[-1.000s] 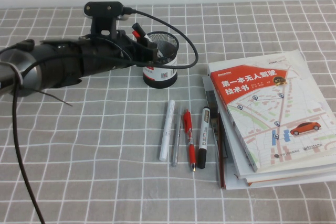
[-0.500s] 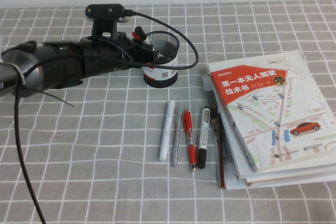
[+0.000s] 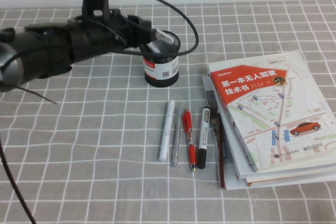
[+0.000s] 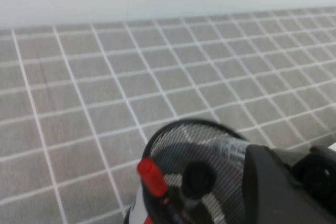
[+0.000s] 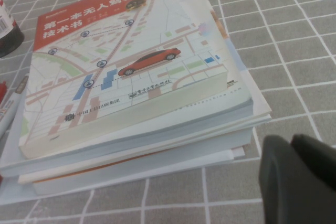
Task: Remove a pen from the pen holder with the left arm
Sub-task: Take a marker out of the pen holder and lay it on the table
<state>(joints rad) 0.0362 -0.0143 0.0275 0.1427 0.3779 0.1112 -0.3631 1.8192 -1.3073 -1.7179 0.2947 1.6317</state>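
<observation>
High view: across the upper left of the frame the black left arm [image 3: 58, 51] reaches toward the centre over a grey tablecloth with a white grid [image 3: 79, 145]. At its tip, upper centre, the left gripper [image 3: 157, 36] sits over the mouth of the black mesh pen holder with a red-and-white label [image 3: 161, 72]. It appears closed narrowly on a clear-barrelled pen [image 3: 167, 39] that is just above the holder's rim. In the left wrist view a red-capped pen [image 4: 152, 176] stands inside the holder, at the bottom centre of the frame.

Below the holder, at centre frame, four pens lie side by side: a white pen [image 3: 167, 129], a thin grey pen [image 3: 177, 137], a red pen [image 3: 189, 139] and a black marker [image 3: 203, 137]. To the right lies a stack of books with a red-and-map cover on top [image 3: 273, 114].

In the right wrist view the right gripper [image 5: 291, 145] shows at the lower right, near the stack; I cannot tell its state.
</observation>
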